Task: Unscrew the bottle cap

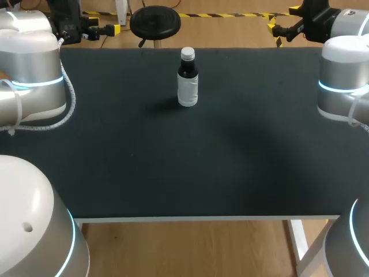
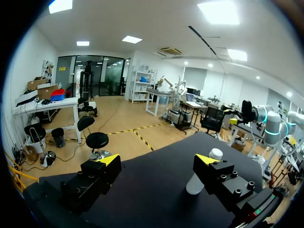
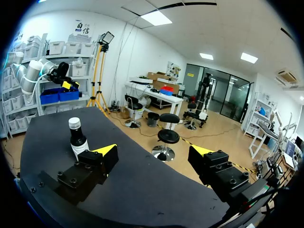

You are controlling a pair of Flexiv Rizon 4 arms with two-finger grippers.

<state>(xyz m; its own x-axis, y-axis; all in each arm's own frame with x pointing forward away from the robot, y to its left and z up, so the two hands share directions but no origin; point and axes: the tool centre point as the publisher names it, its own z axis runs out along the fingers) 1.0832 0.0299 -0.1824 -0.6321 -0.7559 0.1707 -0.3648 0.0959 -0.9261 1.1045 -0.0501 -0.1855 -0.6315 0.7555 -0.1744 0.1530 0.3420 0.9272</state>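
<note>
A small bottle (image 1: 188, 86) with a dark neck, white label and white cap (image 1: 187, 55) stands upright at the far middle of the black table (image 1: 173, 173). My left gripper (image 1: 109, 29) is at the far left corner and my right gripper (image 1: 282, 24) at the far right corner, both well away from the bottle. In the left wrist view the gripper (image 2: 159, 161) is open and empty, and the bottle (image 2: 197, 184) shows partly behind one finger. In the right wrist view the gripper (image 3: 153, 151) is open and empty too, with the bottle (image 3: 77, 142) beyond one finger.
The black mat carries only the bottle. My arms' grey links (image 1: 34, 75) (image 1: 343, 75) stand over the left and right edges of the table. The table's white front edge (image 1: 207, 219) runs along the near side.
</note>
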